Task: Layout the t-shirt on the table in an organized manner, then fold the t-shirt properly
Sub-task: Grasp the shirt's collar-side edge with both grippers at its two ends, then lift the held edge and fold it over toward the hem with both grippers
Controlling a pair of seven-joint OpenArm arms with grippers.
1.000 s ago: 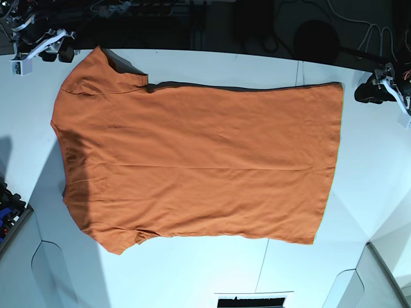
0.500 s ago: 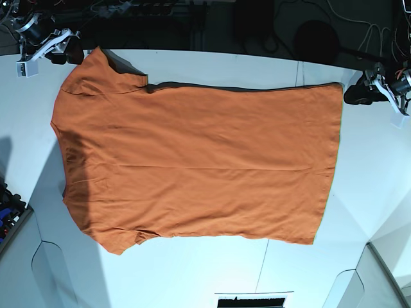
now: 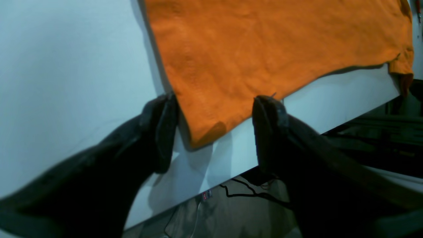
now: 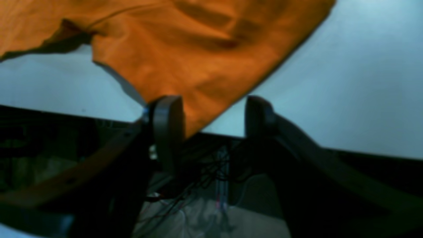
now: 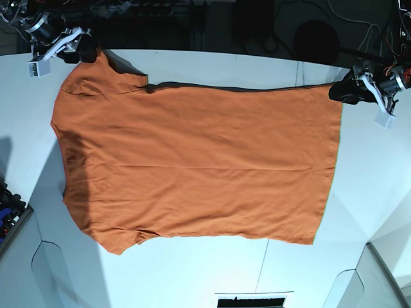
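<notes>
The orange t-shirt (image 5: pixel 199 160) lies flat on the white table (image 5: pixel 192 269), collar end at the left and hem at the right. My left gripper (image 5: pixel 340 92) is open at the shirt's far hem corner. In the left wrist view its fingers (image 3: pixel 165 125) stand on either side of that corner (image 3: pixel 205 135), well above the table (image 3: pixel 66 66). My right gripper (image 5: pixel 87 52) is open at the tip of the far sleeve. In the right wrist view the gripper (image 4: pixel 211 102) straddles the sleeve tip (image 4: pixel 195 99) at the table's (image 4: pixel 347 82) far edge. No white tag shows.
Dark cables and equipment (image 5: pixel 192 19) lie beyond the table's far edge. A thin seam (image 5: pixel 262 266) runs to the front edge, near a dark block (image 5: pixel 253 300). Dark gear (image 5: pixel 9 208) sits at the left edge.
Both grippers have moved inward along the far edge. The left one has reached the hem corner and the right one the sleeve tip. The shirt has not moved.
</notes>
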